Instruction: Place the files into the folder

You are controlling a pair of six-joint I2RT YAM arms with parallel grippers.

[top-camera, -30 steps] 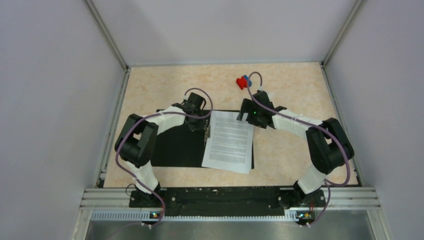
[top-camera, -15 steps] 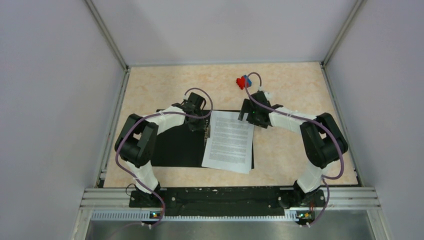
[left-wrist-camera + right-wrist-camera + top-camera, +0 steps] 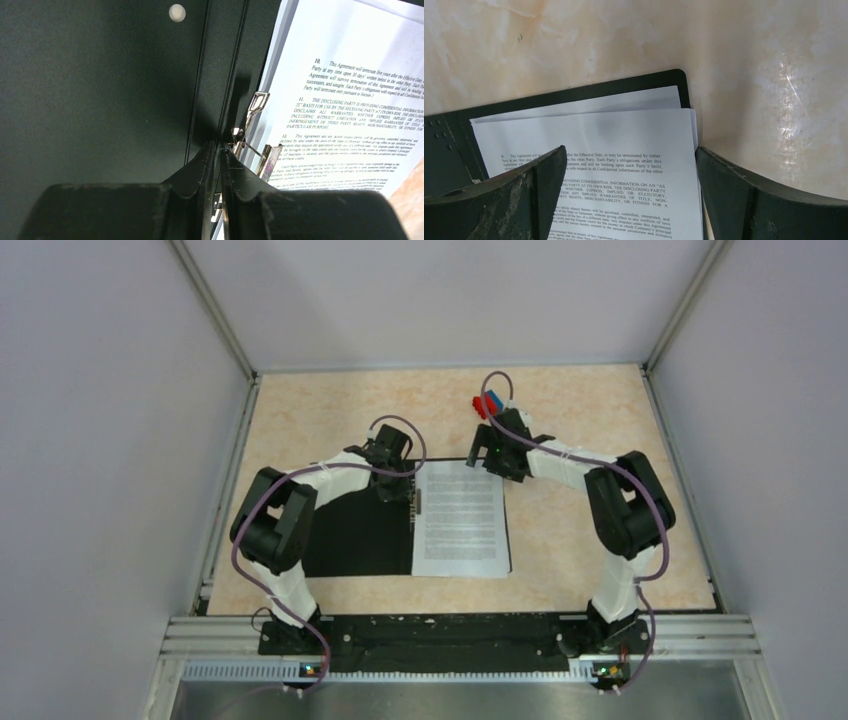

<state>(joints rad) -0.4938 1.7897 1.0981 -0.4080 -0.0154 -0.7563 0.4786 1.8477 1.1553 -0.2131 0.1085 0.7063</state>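
Observation:
The folder (image 3: 355,530) lies open on the table, black inside up. The files (image 3: 460,520), white sheets of black text, lie squarely on its right half. My left gripper (image 3: 405,490) is shut at the spine, its tips (image 3: 218,145) against the metal clip (image 3: 256,106); I cannot tell whether it pinches the clip. The files (image 3: 350,100) lie just right of the clip. My right gripper (image 3: 497,462) is open and hovers over the far right corner of the files (image 3: 624,125), its jaws (image 3: 630,150) straddling the sheets above the folder corner (image 3: 664,80).
A small red-and-blue object (image 3: 485,403) sits on the table just beyond my right gripper. The beige table (image 3: 600,540) is walled on three sides. A metal rail (image 3: 460,625) runs along the near edge by the arm bases.
The files turned from askew to square with the folder's right half. My right gripper moved farther away and left along the sheets' far edge. The left gripper stayed put.

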